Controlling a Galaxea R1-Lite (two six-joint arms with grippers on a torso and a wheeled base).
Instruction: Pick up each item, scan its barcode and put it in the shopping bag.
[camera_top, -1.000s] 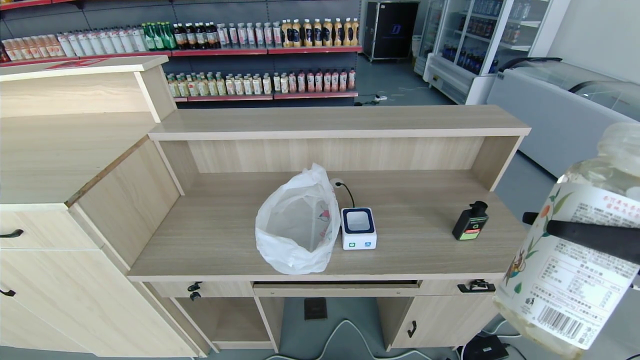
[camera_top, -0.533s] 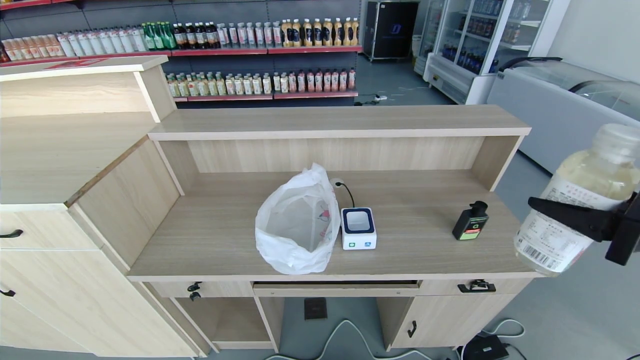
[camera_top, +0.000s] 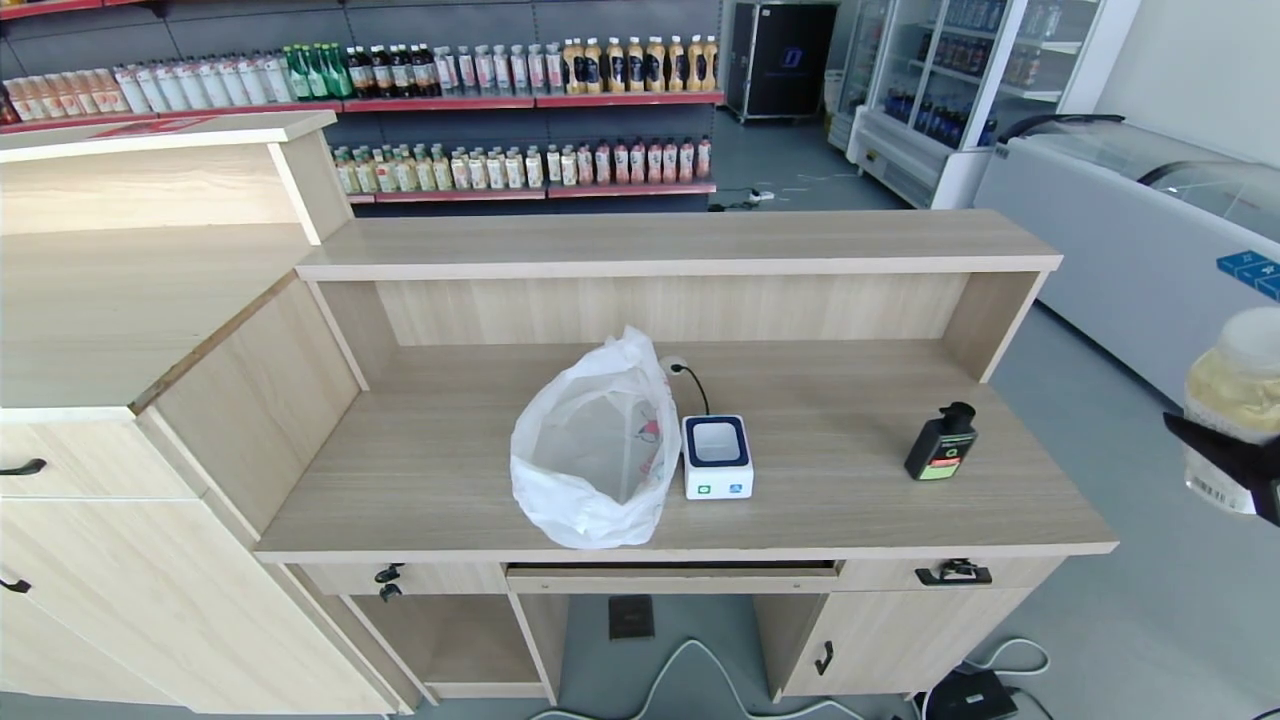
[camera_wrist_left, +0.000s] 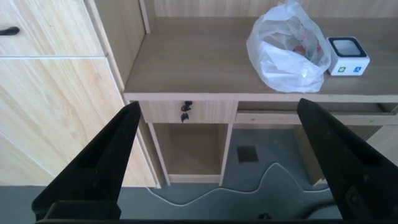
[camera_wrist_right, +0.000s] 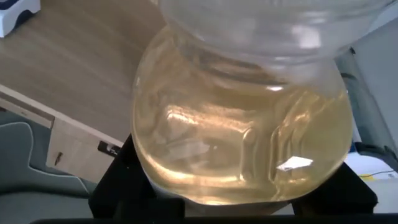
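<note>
Left tool (camera_wrist_left: 217, 109): fingers spread wide, holding nothing, high in front of the worktop (camera_top: 850, 510).

Right tool (camera_wrist_right: 230, 208): clamped on the bottle (camera_top: 1232, 395), off the worktop's right end and apart from it. The bottle is roughly upright, cap up, with pale liquid inside. A barcode shows low on its label.

Scanner (camera_top: 717, 457): mid-worktop, well to the bottle's left, window facing up. Judged, the right arm must carry the bottle left and tip it so the barcode meets that window.

Bag (camera_top: 590, 460): stands just left of the scanner, mouth open. No item can be made out inside.

Black pump bottle (camera_top: 940, 443): stands between the scanner and the held bottle, on the likely path.
</note>
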